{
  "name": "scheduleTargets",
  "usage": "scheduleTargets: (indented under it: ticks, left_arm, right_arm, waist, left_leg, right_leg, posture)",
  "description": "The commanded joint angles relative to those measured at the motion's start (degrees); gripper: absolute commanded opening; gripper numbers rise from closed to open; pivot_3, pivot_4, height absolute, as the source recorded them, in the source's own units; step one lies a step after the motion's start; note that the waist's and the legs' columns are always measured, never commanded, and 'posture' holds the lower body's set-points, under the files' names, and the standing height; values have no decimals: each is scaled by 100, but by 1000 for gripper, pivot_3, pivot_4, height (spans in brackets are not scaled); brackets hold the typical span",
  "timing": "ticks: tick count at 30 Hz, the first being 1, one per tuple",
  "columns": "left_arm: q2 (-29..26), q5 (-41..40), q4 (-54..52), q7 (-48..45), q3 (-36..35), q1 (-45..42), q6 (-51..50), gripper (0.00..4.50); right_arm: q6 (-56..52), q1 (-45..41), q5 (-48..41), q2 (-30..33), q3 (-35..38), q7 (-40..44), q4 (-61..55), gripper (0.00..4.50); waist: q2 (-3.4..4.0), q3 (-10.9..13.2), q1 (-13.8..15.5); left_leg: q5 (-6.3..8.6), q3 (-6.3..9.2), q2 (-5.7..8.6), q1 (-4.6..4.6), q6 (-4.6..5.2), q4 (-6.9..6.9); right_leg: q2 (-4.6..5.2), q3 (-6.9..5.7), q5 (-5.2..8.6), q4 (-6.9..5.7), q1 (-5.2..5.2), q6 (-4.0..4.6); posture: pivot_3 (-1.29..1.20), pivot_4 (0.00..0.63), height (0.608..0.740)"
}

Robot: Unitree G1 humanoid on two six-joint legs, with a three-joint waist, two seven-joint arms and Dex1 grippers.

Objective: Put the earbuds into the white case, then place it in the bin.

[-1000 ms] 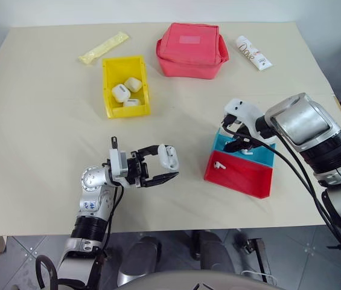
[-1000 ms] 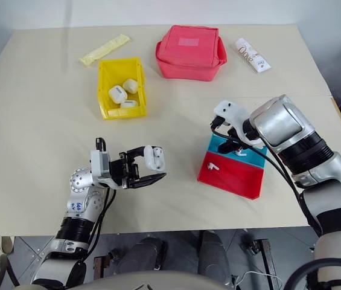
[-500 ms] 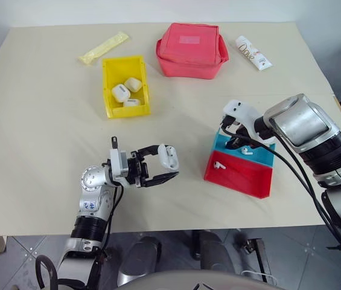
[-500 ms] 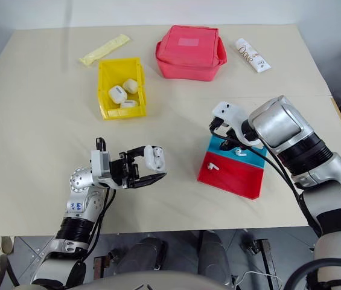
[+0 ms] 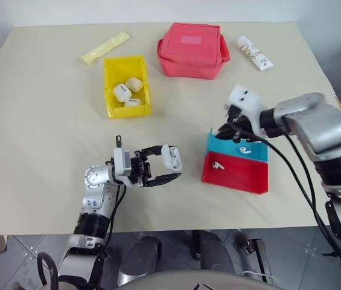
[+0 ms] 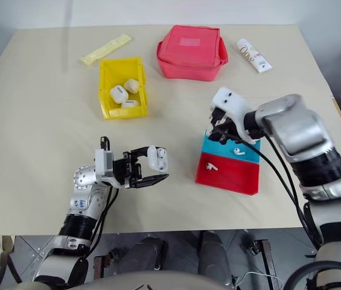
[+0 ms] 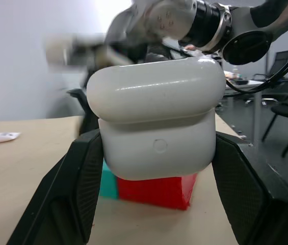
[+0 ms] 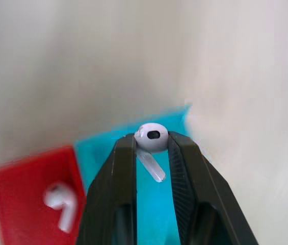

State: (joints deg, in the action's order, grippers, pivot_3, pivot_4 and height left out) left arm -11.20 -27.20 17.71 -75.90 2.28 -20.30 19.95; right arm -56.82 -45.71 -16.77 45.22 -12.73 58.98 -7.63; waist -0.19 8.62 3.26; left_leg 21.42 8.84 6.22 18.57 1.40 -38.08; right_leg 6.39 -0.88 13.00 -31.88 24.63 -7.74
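My left gripper [image 5: 165, 163] hovers over the table's front and is shut on the white case [image 5: 170, 157], which the left wrist view shows squeezed between both fingers [image 7: 156, 122]. To its right, my right gripper [image 5: 224, 130] hangs just above the blue end of the red-and-blue tray [image 5: 242, 179]. It is shut on one of the earbuds [image 8: 151, 138], pinched at the fingertips with its stem hanging between them. Two more earbuds lie in the tray, one on the blue part [image 5: 243, 149] and one on the red part [image 5: 217, 164]. The yellow bin [image 5: 107, 84] stands further back on the left.
Three white cases lie inside the bin. A red zip pouch [image 5: 192, 49] sits at the back centre, a white printed tube [image 5: 253, 52] at the back right, and a pale yellow sachet [image 5: 104, 47] behind the bin. Bare tabletop lies between bin and tray.
My right gripper has closed on an earbud and lifted up and leftward off the tray. The left gripper and the case have stayed put.
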Motion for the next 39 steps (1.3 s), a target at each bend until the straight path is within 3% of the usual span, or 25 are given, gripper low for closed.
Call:
scheduleTargets:
  ticks: [1,7,11,15,20,39]
  left_arm:
    - [106,-142,282,-273,39,-336,-15,2850]
    - [205,-155,1186,-828,-45,-1068,47,2850]
    - [326,-176,1639,-1078,-118,-1524,60,2850]
    - [411,-171,1978,-1337,-165,-1869,72,2850]
    - [464,-193,2034,-1422,-178,-2009,-17,2850]
    - [411,-395,1391,-1645,-25,-1873,-527,2850]
  right_arm:
    - [266,681,-744,-249,1527,-308,-1099,492]
    - [240,1809,-1714,-823,2458,-770,-2352,492]
    - [-206,2173,-2869,-1520,2833,-1458,-3075,492]
    - [-430,2421,-3734,-2060,2866,-2253,-3437,492]
    - [-359,2648,-4339,-2177,2781,-2933,-3570,492]
    - [719,3188,-3921,-1815,1900,-2884,-3250,492]
  waist:
    - [-5,-3,4]
    - [-5,-3,-18]
    - [-4,-3,-39]
    - [-4,-3,-37]
    - [-4,-3,-30]
    - [-4,-3,-40]
  left_leg:
    - [0,1,-1,-2,0,0]
    - [0,-1,-1,-9,1,-1]
    - [-1,-2,-4,-8,1,2]
    - [-1,0,-1,-10,1,0]
    - [-2,1,3,-10,4,1]
    - [-3,-1,1,-13,5,2]
  right_leg:
    - [-1,-1,0,1,-4,0]
    - [0,4,-1,-4,-7,-1]
    - [-3,6,0,-6,-2,0]
    - [-1,7,0,-6,-5,0]
    - [0,7,0,-6,-6,0]
    - [-3,9,0,-6,-6,0]
  posture:
    - [0,150,740]
    - [0,150,740]
    - [0,150,740]
    - [0,150,740]
    - [0,150,740]
    - [0,150,740]
